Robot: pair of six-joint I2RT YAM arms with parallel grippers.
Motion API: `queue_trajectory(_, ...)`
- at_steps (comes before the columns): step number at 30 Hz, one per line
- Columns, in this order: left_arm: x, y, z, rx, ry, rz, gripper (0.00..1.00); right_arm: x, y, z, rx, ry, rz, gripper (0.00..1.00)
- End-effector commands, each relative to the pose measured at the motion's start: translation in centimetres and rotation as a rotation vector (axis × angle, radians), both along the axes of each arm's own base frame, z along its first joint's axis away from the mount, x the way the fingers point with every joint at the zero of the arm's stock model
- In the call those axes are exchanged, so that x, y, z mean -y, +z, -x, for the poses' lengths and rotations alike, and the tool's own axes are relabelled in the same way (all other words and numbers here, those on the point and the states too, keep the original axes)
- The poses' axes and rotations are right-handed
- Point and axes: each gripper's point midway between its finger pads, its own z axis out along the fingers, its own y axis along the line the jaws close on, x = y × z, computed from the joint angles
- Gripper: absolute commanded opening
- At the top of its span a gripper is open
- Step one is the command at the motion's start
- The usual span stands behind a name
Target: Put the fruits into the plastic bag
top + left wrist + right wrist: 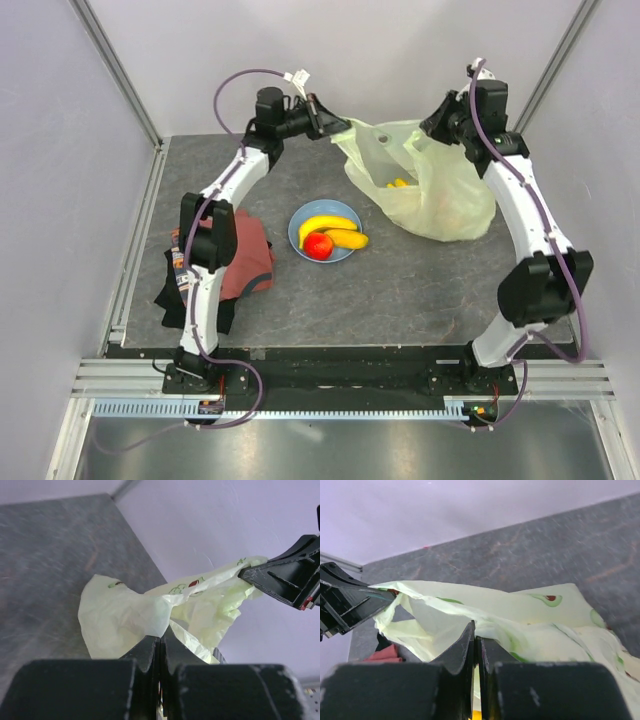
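Observation:
The pale yellow-green plastic bag point(425, 185) with avocado prints lies at the back right, its mouth stretched between both grippers. My left gripper point(338, 128) is shut on the bag's left rim point(150, 605). My right gripper point(428, 128) is shut on the right rim point(485, 615). A yellow fruit point(399, 183) shows inside the bag. Two bananas point(330, 230) and a red round fruit point(318, 246) sit on the blue plate point(300, 222) at the table's middle. In the left wrist view the right gripper's fingers point(285, 577) hold the far rim.
A red T-shirt point(235, 262) over dark cloth lies at the left beside the left arm. Pale walls close the back and sides. The metal rail runs along the table's left edge point(135, 250).

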Motion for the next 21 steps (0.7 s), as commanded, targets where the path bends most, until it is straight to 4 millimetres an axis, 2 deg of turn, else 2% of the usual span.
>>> queue_trajectory(1,-4.6,6.9,-1.6,0.171,0.146,-0.009,0.01,-3.9,3.6,-3.9,0.158,0.140,-0.051,0.09)
queue_trajectory(2,-5.4,7.0,-1.7,0.180,0.161,-0.019,0.02,-4.8,3.6,-4.3,0.163,0.168,-0.056,0.09)
queue_trajectory(3,-6.7,8.0,-1.7,0.191,0.187,-0.026,0.02,-5.7,2.4,-5.2,0.144,0.188,-0.057,0.09)
queue_trajectory(4,-7.4,8.5,-1.5,0.204,0.203,-0.034,0.02,-7.3,3.6,-5.3,0.176,0.222,-0.061,0.09)
queue_trajectory(5,-8.1,8.0,-1.4,0.203,0.215,-0.055,0.02,-8.3,3.7,-5.4,0.180,0.246,-0.066,0.09)
queue_trajectory(6,-9.4,9.9,-0.8,0.235,0.247,-0.056,0.02,-9.2,3.0,-5.9,0.176,0.263,-0.066,0.09)
queue_trajectory(7,-10.0,10.2,-0.5,0.241,0.265,-0.066,0.02,-10.9,3.8,-5.8,0.199,0.296,-0.072,0.09)
queue_trajectory(8,-10.8,9.1,-0.3,0.235,0.285,-0.093,0.02,-11.6,3.8,-5.8,0.205,0.310,-0.078,0.09)
queue_trajectory(9,-12.0,9.6,-0.4,0.245,0.335,-0.104,0.01,-13.0,3.4,-5.9,0.208,0.333,-0.086,0.10)
queue_trajectory(10,-12.9,11.2,0.5,0.270,0.360,-0.102,0.02,-13.7,3.8,-6.0,0.220,0.343,-0.093,0.10)
queue_trajectory(12,-14.7,10.6,0.9,0.250,0.402,-0.123,0.01,-14.6,3.1,-6.5,0.208,0.354,-0.109,0.10)
queue_trajectory(13,-15.3,12.0,1.9,0.268,0.413,-0.117,0.02,-15.0,3.4,-6.5,0.210,0.357,-0.125,0.10)
queue_trajectory(14,-15.9,11.0,2.3,0.239,0.422,-0.136,0.02,-15.3,3.1,-6.7,0.204,0.360,-0.131,0.10)
queue_trajectory(16,-16.4,11.2,3.4,0.244,0.439,-0.151,0.02,-15.5,2.8,-6.8,0.200,0.357,-0.141,0.10)
queue_trajectory(18,-16.7,11.3,5.3,0.242,0.441,-0.155,0.02,-15.6,3.0,-6.8,0.210,0.355,-0.145,0.12)
queue_trajectory(21,-16.7,9.9,7.2,0.180,0.421,-0.155,0.02,-15.3,2.6,-6.8,0.203,0.337,-0.145,0.14)
